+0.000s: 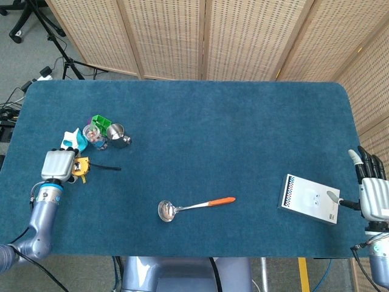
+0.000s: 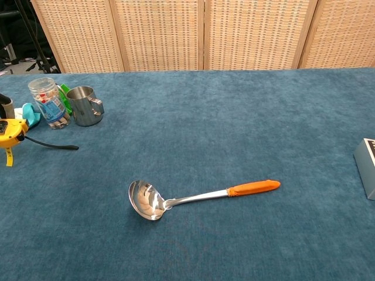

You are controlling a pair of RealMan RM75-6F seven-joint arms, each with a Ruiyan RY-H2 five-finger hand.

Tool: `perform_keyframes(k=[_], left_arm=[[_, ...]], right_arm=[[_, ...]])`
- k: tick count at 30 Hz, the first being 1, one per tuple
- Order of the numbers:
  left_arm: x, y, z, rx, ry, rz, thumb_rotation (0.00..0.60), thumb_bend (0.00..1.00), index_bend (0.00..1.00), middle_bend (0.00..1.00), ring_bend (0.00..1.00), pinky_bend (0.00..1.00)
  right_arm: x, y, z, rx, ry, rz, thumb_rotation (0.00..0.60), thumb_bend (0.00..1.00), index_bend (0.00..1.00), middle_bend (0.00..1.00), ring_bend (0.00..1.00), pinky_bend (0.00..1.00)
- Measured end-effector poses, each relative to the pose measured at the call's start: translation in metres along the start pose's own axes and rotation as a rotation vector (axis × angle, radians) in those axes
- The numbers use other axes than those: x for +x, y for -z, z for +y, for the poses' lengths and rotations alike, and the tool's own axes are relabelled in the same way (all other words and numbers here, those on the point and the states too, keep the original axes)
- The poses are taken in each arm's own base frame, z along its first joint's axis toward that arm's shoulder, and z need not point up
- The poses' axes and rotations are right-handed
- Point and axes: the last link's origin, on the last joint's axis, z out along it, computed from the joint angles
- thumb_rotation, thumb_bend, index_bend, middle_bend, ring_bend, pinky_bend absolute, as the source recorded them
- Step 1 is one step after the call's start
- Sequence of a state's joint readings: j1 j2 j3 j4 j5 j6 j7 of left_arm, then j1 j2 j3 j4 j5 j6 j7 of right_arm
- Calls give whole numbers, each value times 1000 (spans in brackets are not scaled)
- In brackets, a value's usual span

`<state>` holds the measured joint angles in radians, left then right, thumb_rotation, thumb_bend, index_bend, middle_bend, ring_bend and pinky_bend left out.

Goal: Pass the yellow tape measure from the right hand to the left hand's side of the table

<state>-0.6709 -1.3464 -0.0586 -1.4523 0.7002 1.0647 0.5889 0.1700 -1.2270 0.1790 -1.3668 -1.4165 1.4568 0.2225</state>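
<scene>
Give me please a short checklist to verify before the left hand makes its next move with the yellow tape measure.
1. Tape measure on the left side of the table: ok.
2. Left hand holds it firmly: cannot tell, the fingers are hidden.
3. Tape measure resting on the table: cannot tell.
4. Black strap free of the steel cup and jar: ok.
5. Right hand away, holding nothing: ok.
6. Ladle out of the way: ok.

A blue table [image 1: 243, 121] stands before woven wicker screens [image 1: 206, 36]. On the grey floor [image 1: 18, 61] at the left stand tripod legs [image 1: 64, 55] and cables [image 1: 12, 103].
</scene>
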Motion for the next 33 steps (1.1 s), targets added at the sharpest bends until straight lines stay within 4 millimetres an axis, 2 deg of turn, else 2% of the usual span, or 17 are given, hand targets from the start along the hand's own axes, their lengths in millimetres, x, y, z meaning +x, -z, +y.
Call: perform_keyframes(k=[12, 18, 33], left_arm=[[-3, -11, -3, 33, 4, -13, 600, 318, 727, 379, 349, 342], [-2, -19, 5, 39, 10, -12, 600, 318, 727, 379, 349, 342], [-1, -25, 17, 29, -4, -8, 600, 311, 727, 379, 350, 342]], right_arm=[[-1, -1, 0, -3, -3, -6, 600, 0, 0, 0, 0, 0], [0, -1, 2, -8, -6, -7, 600, 0, 0, 0, 0, 0], [-1, -1, 0, -2, -9, -12, 600, 0, 0, 0, 0, 0]])
